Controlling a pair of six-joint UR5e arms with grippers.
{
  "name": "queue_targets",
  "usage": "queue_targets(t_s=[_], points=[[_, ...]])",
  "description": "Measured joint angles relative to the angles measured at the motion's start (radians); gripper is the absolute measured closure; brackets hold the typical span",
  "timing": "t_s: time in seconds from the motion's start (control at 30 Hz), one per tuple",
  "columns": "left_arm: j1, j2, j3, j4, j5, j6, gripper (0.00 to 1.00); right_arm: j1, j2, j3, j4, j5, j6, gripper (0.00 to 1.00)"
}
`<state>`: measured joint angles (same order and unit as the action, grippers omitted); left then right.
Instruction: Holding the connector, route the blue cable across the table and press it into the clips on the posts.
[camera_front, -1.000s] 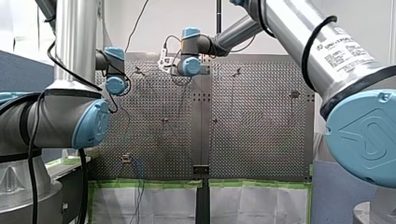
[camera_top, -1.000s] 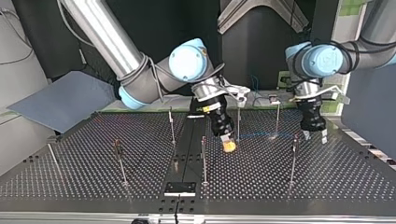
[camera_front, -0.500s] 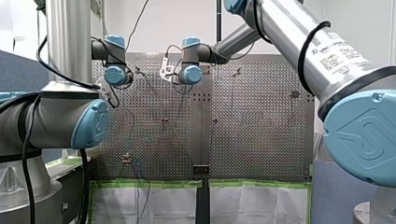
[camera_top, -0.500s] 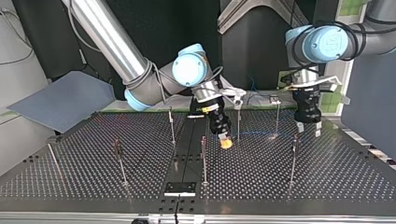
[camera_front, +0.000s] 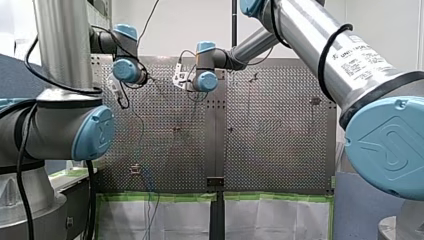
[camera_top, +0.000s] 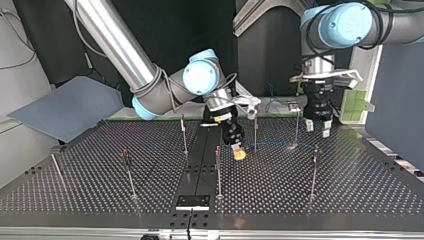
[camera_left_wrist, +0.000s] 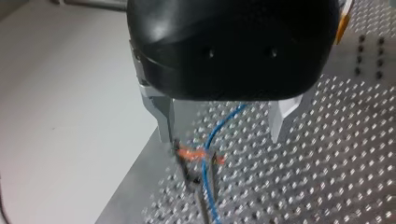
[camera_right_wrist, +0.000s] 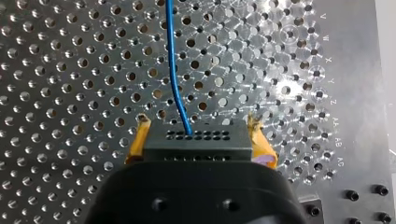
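The right gripper (camera_right_wrist: 198, 122) has its yellow pads (camera_right_wrist: 137, 142) clamped on the black connector (camera_right_wrist: 196, 142), from which the blue cable (camera_right_wrist: 172, 70) runs ahead over the table (camera_right_wrist: 70, 70), while the left gripper (camera_left_wrist: 222, 134) hangs with its fingers (camera_left_wrist: 163, 119) apart over a post (camera_left_wrist: 201, 179), the cable passing below between them.

The right gripper (camera_right_wrist: 199, 127) clamps a black connector (camera_right_wrist: 196, 142) between its yellow pads (camera_right_wrist: 264, 148), one pad touching each side of the connector. The blue cable (camera_right_wrist: 172, 60) leaves the connector's far face and runs straight ahead from it, above the perforated table (camera_right_wrist: 70, 70).
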<state>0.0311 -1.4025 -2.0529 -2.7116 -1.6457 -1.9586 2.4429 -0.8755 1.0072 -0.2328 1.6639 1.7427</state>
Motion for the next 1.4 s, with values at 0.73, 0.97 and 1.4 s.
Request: queue_targets(t_s=[0.73,0.97,1.4], points=[[-0.057,-0.061,0.061,0.001,0.002,0.194,0.0,-0.008,0.0,0.0,0.001,-0.01,0.0,1.0],[-0.068,-0.109,0.086,0.034,-0.001,0.253,0.0,-0.011,0.0,0.0,0.002,-0.01,0.0,1.0],[-0.1,-0.213,0.168,0.085,-0.017,0.3,0.0,-0.014,0.0,0.0,0.003,-0.011,0.0,1.0]])
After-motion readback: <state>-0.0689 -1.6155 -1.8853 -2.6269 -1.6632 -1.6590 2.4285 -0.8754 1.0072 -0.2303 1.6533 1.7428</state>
